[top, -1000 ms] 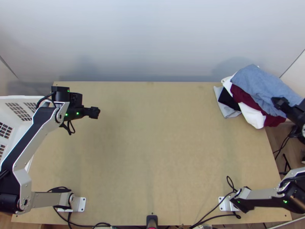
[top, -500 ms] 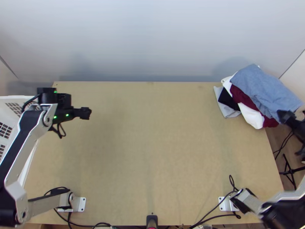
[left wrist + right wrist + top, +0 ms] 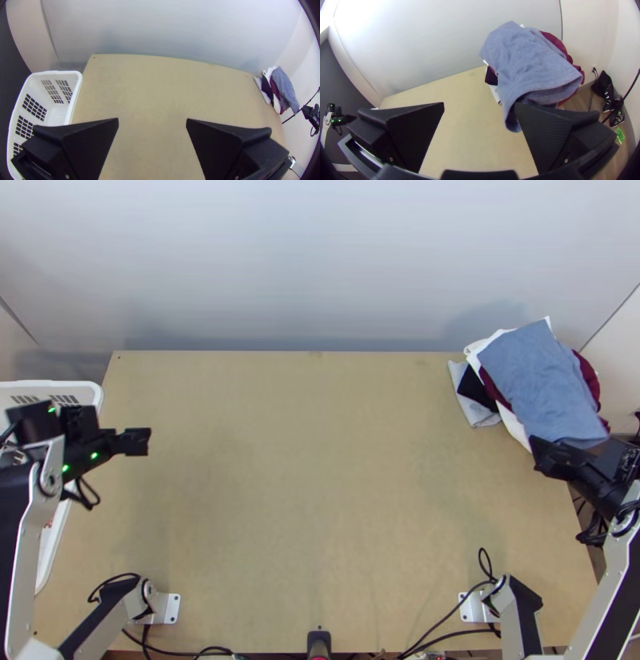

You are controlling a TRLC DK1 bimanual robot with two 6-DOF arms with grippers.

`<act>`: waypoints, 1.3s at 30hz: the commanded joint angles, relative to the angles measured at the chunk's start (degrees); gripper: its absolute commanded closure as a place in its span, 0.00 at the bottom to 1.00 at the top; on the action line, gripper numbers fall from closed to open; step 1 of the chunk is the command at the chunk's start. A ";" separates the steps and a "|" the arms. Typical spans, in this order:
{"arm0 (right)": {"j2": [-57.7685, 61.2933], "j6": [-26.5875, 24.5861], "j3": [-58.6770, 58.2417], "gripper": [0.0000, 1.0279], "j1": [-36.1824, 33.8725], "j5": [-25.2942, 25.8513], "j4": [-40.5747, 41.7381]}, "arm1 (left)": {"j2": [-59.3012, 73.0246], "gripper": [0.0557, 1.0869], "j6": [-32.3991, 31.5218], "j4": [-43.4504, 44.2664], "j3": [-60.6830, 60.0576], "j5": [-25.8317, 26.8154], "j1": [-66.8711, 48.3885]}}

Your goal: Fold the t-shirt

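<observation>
A blue-grey cloth (image 3: pixel 544 376), likely the t-shirt, lies loosely on top of the pile at the table's far right corner. In the right wrist view, the same cloth (image 3: pixel 533 63) hangs in a drooping fold beside one finger. My right gripper (image 3: pixel 544 456) is at the pile's near end, and from its wrist the gripper (image 3: pixel 479 105) is open, with bare table between its fingers. Over the table's left side is my left gripper (image 3: pixel 140 442); the left wrist view has this gripper (image 3: pixel 152 119) open and holding nothing.
Under the blue-grey cloth are maroon (image 3: pixel 588 380), white and black cloths. A white basket (image 3: pixel 77 90) stands against the table's left edge. Cables (image 3: pixel 448 614) run along the near edge, and shoes (image 3: pixel 613 110) lie on the floor at the right.
My left gripper has moved left and slightly nearer. My right gripper has come nearer and inward over the table. The blue-grey cloth's lower part has shifted left, exposing maroon on its right.
</observation>
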 commanded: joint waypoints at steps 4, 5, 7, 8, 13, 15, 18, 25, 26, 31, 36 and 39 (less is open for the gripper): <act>-0.77 -1.16 -0.38 0.05 2.31 0.17 -0.75 | -10.12 0.04 1.58 -4.27 -1.51 0.51 3.87; -0.95 -1.25 -0.65 0.05 2.31 0.17 -1.01 | -10.30 0.04 1.58 -4.80 -1.51 0.51 3.78; -1.30 -1.69 -1.17 0.05 3.01 0.17 -3.56 | -10.30 0.04 1.58 -5.59 -1.77 0.51 3.78; -1.48 -1.69 -1.09 0.05 3.36 0.17 -5.50 | -10.30 0.04 1.58 -5.94 -1.95 0.51 3.78; -3.85 -3.71 -0.82 0.05 4.51 0.87 -15.25 | -11.09 0.04 2.72 -6.12 -3.27 0.42 4.48; -4.73 -7.40 0.23 0.05 4.59 0.87 -22.64 | -11.62 0.04 3.86 -6.03 -4.06 0.42 5.54; -9.47 -9.25 0.85 0.05 6.09 0.69 -29.67 | -12.06 0.04 5.09 -6.03 -5.55 0.42 6.68; -21.69 0.68 1.99 0.05 19.89 0.69 -30.81 | -17.24 0.04 6.85 -6.03 -9.15 0.51 7.12; -21.60 1.65 2.34 0.05 20.77 0.87 -30.90 | -17.68 0.04 6.85 -6.03 -9.59 0.51 7.03; -23.54 3.23 3.22 0.05 22.88 0.78 -31.34 | -20.23 0.04 6.50 -6.91 -12.05 0.68 6.77; -27.49 4.20 -1.00 0.05 22.96 0.78 -22.20 | -25.42 0.04 6.15 -4.19 -17.86 0.68 6.50; -28.72 6.49 -5.39 0.05 22.52 2.01 -10.16 | -27.97 0.04 6.15 0.21 -20.84 0.68 6.50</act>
